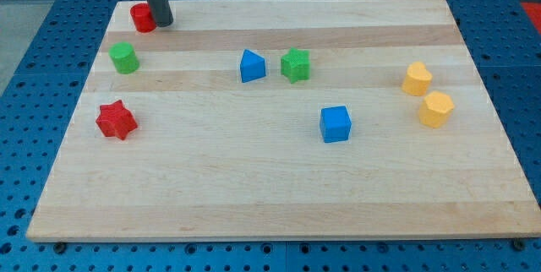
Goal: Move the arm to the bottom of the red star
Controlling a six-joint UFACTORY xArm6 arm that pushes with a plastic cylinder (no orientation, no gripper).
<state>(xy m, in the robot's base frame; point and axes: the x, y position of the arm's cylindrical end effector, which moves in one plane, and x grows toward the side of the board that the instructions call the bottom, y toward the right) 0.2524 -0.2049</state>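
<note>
The red star (pixel 116 120) lies on the wooden board near the view's left edge, about mid-height. My tip (pixel 163 23) is at the view's top left, touching the right side of a red cylinder (pixel 142 17). The tip is well above the red star and a little to its right. A green cylinder-like block (pixel 124 57) lies between the tip and the red star.
A blue triangular block (pixel 252 66) and a green star (pixel 296 65) sit at the upper middle. A blue cube (pixel 336 124) is right of centre. Two yellow blocks (pixel 416 78) (pixel 437 109) sit at the right. The wooden board (pixel 270 196) lies on a blue pegboard.
</note>
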